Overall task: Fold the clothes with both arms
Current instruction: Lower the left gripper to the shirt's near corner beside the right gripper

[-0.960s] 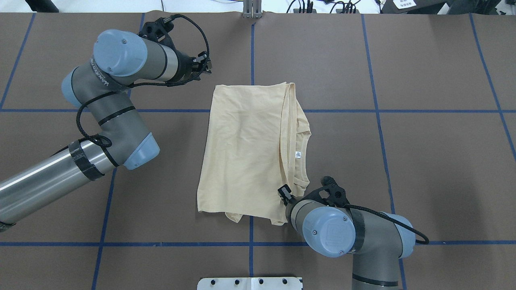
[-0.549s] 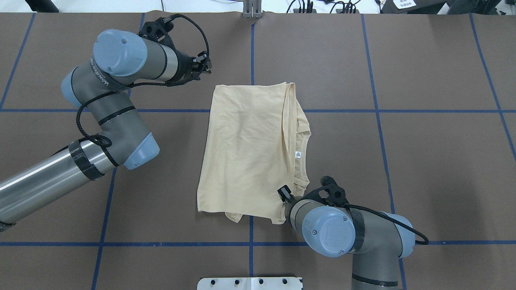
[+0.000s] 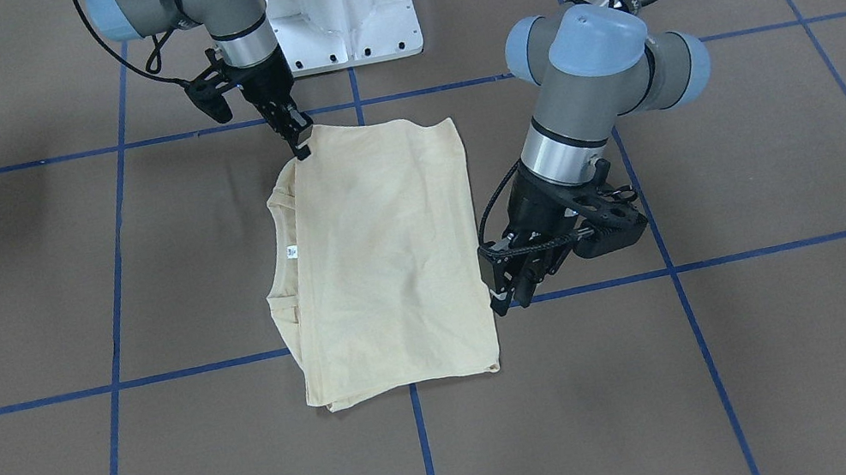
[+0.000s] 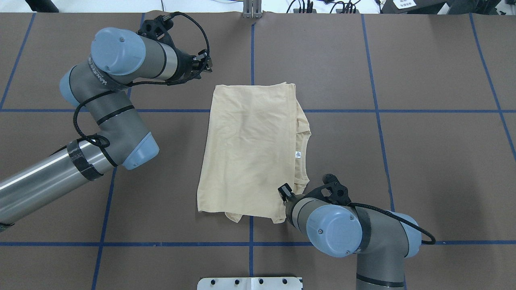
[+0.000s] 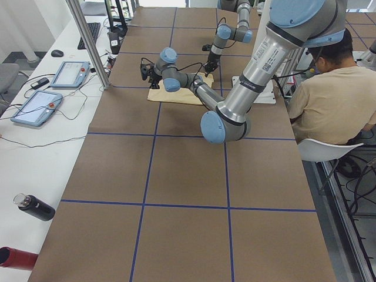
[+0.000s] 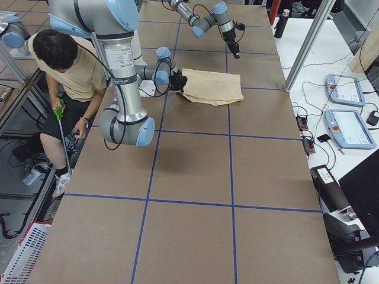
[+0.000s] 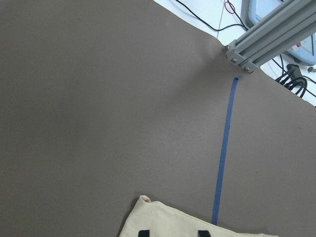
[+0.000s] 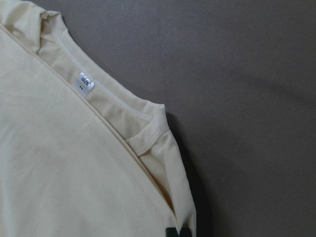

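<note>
the shirt lies folded into a tall rectangle near the middle of the brown table, plain side up with no print showing. along its edge on the robot's right the ribbed neckline peeks out from under the top layer, and the small white tag faces up. the right gripper is down at the shirt's near corner on that side, the corner closest to the white pedestal. its wrist camera shows two dark fingertips drawn close together on the cream hem, pinching the cloth at the corner. the left gripper is at the other side of the shirt, near the far corner on the robot's left. its fingertips stand well apart with nothing between them, and the shirt's corner shows below them against the brown surface. it looks to hang clear above the table and off the cloth, though its height is hard to judge from these angles. blue tape lines mark the table into large squares, and one line runs under the shirt's length. in the side views a person in a pale yellow top sits beside the robot's base, off the table.
</note>
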`<act>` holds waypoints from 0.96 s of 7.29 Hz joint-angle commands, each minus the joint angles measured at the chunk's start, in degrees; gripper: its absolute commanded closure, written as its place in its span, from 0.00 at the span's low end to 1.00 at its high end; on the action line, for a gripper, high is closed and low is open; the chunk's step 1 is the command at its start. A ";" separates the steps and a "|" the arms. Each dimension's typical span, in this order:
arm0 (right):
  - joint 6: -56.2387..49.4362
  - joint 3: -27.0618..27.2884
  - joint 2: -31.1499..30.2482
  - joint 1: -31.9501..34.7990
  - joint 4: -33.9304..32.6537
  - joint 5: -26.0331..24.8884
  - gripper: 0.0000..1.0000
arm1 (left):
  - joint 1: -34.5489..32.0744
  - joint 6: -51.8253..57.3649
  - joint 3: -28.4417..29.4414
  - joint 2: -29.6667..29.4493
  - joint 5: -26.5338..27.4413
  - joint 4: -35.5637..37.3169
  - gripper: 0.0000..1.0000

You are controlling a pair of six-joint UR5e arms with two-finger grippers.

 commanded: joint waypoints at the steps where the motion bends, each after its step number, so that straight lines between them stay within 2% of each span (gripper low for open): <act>1: 0.00 2.21 -2.21 0.07 -0.01 0.13 1.00 | 1.58 -5.52 -12.88 9.09 -0.06 1.82 0.56; 3: 0.00 3.10 -3.53 0.16 -0.01 0.22 1.00 | 10.59 -17.46 -23.35 17.02 3.43 1.82 0.54; 4: 0.00 3.54 -4.41 0.16 -0.01 0.22 1.00 | 18.39 -23.26 -24.62 18.97 9.98 2.43 0.53; 5: 0.00 3.80 -4.60 0.08 -0.01 0.22 1.00 | 24.47 -24.89 -24.81 19.08 14.84 6.35 0.53; 7: 0.00 3.81 -4.51 -0.01 -0.01 0.22 1.00 | 30.13 -29.82 -24.99 19.25 15.32 10.50 0.50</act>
